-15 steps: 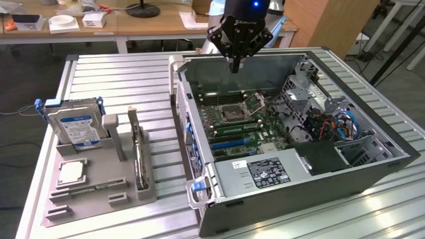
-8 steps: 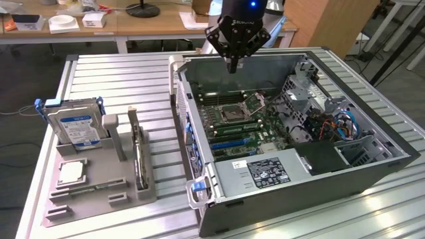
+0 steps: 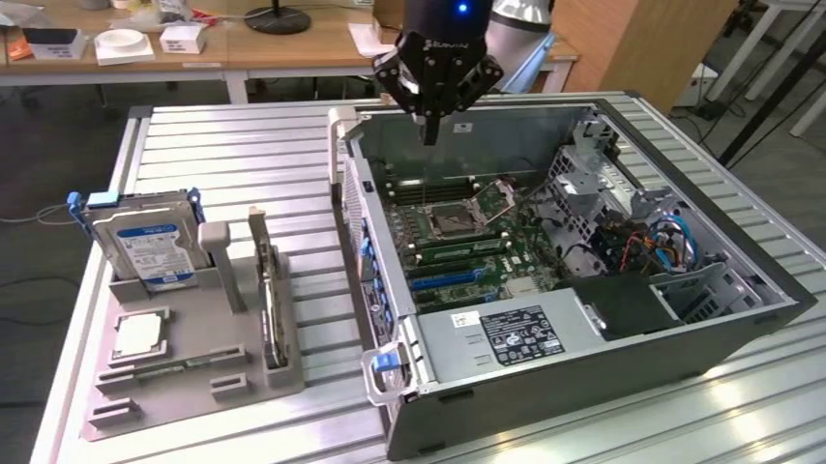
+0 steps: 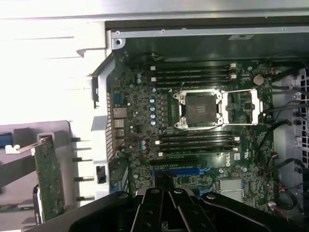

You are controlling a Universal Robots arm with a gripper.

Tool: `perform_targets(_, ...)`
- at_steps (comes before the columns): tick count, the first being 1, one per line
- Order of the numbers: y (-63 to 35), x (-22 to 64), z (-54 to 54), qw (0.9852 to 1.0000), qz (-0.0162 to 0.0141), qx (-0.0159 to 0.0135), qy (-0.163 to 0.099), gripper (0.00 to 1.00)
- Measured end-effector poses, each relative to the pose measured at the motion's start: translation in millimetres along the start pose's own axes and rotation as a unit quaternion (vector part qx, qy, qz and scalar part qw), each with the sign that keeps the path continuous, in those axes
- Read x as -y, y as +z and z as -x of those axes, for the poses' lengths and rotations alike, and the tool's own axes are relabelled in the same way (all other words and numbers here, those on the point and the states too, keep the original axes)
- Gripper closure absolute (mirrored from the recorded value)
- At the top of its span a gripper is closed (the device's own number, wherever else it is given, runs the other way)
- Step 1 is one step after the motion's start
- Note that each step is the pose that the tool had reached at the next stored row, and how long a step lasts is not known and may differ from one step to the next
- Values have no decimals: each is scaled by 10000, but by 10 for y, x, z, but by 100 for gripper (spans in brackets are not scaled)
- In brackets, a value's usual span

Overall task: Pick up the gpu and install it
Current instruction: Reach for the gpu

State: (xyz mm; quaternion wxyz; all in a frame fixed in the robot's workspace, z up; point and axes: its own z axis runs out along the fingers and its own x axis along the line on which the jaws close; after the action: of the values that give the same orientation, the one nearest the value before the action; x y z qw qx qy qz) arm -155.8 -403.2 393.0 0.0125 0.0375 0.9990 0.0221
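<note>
Claw (image 3: 430, 133) pictured shut tight and empty, held above the open computer case (image 3: 606, 382) mid-bench (image 3: 232, 145), gpu (image 3: 269, 302) stood on edge in the grey rack (image 3: 193, 387), near the bench edge at the exterior view's left, beside the hard drive (image 3: 149, 251).

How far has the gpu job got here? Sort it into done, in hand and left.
Done: nothing that shows; the gpu stands on edge in the grey holder beside the computer case. In hand: the gripper, shut and empty, hangs over the open case above the motherboard. Left: both the pickup and the install; the blue slot on the board is bare.
</note>
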Motion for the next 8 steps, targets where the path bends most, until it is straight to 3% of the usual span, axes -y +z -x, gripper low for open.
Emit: perform_targets(8, -13, 205, -175, 10000, 2, 0, -1, 89)
